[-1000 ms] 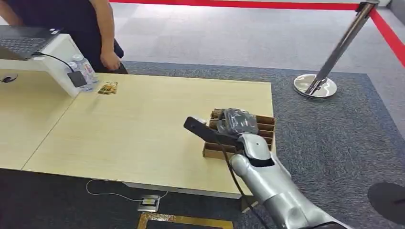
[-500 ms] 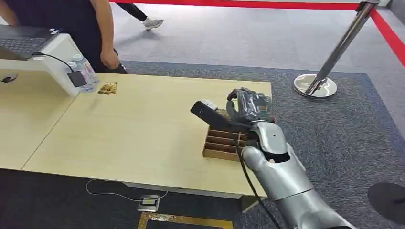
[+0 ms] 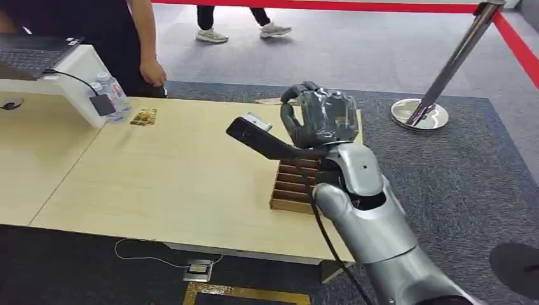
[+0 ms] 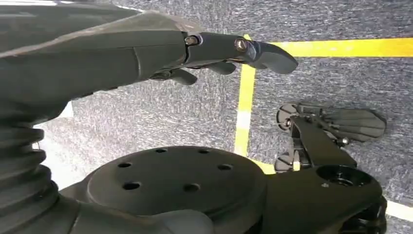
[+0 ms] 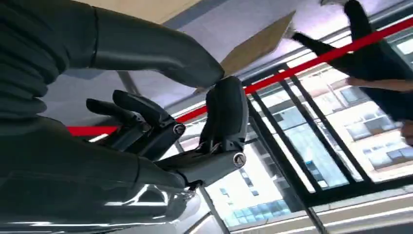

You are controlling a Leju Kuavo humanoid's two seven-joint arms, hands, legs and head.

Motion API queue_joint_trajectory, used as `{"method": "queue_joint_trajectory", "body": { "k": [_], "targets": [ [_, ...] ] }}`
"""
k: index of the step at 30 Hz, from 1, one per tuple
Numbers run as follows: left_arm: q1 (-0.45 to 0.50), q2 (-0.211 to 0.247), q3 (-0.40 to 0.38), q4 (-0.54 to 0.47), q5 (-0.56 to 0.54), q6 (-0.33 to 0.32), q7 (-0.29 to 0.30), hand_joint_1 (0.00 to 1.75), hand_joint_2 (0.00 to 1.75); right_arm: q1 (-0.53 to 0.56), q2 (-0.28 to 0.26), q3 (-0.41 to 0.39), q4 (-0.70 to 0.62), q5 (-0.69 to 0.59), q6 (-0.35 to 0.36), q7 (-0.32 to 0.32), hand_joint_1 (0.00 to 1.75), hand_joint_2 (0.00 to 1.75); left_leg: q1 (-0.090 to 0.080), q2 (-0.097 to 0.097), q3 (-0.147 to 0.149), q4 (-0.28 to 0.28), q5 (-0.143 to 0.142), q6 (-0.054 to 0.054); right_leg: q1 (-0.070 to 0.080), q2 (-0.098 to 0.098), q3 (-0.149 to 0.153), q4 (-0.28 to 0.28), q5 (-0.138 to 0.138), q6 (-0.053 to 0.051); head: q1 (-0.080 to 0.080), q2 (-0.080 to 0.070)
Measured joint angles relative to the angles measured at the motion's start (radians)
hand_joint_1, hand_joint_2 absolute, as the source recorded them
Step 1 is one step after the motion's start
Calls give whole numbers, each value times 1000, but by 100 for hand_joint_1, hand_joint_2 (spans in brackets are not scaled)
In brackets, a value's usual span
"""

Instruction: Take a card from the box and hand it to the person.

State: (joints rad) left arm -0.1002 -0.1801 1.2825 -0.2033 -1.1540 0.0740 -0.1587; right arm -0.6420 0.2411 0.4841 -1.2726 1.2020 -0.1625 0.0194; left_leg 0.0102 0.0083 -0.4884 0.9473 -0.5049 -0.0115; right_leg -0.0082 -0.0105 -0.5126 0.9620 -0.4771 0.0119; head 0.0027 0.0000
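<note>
**Card held above the box**

A thin tan card (image 5: 258,45) is pinched between thumb and finger of the dark right hand (image 3: 318,119), raised over the brown compartmented cardboard box (image 3: 294,185) on the pale wooden table (image 3: 159,171). The left hand (image 4: 204,53) is seen with fingers loosely extended, holding nothing.

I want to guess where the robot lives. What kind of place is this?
Probably a demo or show area in a big building. A red barrier belt on a metal post fences off the carpet, and people stand by a table with a laptop.
</note>
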Motion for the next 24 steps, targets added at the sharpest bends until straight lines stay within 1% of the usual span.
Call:
{"method": "queue_joint_trajectory", "body": {
  "k": [4, 9, 11, 14, 18, 20, 24],
  "targets": [
    [-3, -1, 3, 0, 8, 13, 0, 0, 175, -55, 38, 18, 43, -26, -39, -32, 175, 175, 0, 0, 0, 0, 0, 0, 0, 0, 0, 0, 0, 0, 0, 0],
    [-5, -2, 4, 0, 8, 16, 3, 0, 175, -138, 90, 28, 167, -42, -75, -34, 175, 175, 0, 0, 0, 0, 0, 0, 0, 0, 0, 0, 0, 0, 0, 0],
    [-5, -3, 4, 0, 5, 16, 3, 0, 175, -168, 101, 36, 217, -61, -95, -17, 175, 175, 0, 0, 0, 0, 0, 0, 0, 0, 0, 0, 0, 0, 0, 0],
    [-6, -3, 3, 0, -5, 10, 3, 0, 175, -222, 112, 64, 306, -105, -155, 12, 175, 175, 0, 0, 0, 0, 1, 0, 0, 0, 0, 0, 0, 0, 0, 0],
    [-6, -3, 3, 0, -11, 10, 2, 0, 175, -286, 117, 108, 419, -178, -239, 24, 175, 175, 0, 0, 0, 0, 1, 0, 0, 0, 0, 0, 0, 0, 0, 0],
    [-6, -3, 3, 0, -11, 10, 0, 0, 175, -312, 118, 135, 468, -210, -261, 30, 175, 175, 0, 0, 0, 0, 1, -1, 0, 0, 0, 0, 0, 0, 0, 0],
    [-5, -3, 2, 0, -16, 9, -5, 0, 175, -342, 118, 177, 543, -246, -282, 44, 175, 175, 0, 0, 0, 0, 1, -1, 0, 0, 0, 0, 0, 0, 0, 0]
  ]
}}
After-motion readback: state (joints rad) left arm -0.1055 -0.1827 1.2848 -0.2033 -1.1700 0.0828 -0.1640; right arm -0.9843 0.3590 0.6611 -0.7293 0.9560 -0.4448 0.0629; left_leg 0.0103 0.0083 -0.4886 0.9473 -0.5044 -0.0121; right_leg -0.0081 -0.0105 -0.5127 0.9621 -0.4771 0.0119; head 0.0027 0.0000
